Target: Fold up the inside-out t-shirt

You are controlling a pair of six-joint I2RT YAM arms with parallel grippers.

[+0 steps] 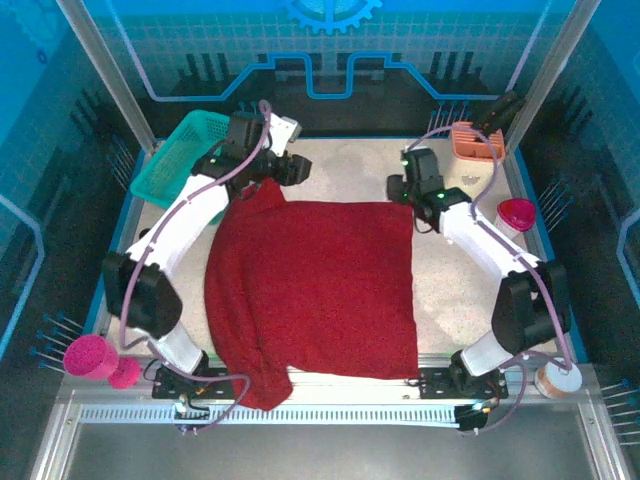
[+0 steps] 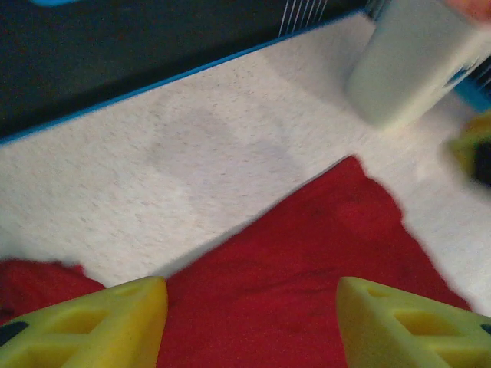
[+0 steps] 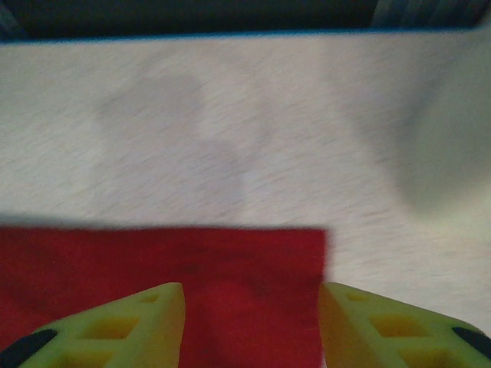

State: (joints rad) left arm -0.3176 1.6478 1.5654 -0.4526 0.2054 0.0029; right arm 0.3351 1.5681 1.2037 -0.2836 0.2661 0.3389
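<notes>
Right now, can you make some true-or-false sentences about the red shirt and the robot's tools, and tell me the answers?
1. The t-shirt is dark red. True.
2. The t-shirt is crumpled into a ball. False: it lies spread out on the table.
3. The left tool is open. True.
4. The right tool is shut tight. False: it is open, above the t-shirt's far corner.

A: Entry: legible text, labels, brands, numbers?
B: None is reading anywhere.
A: Signs?
B: One blue gear emblem (image 1: 331, 10) is showing on the back panel (image 1: 420, 40), beyond the far edge of the red t-shirt (image 1: 320, 290), unlettered.
</notes>
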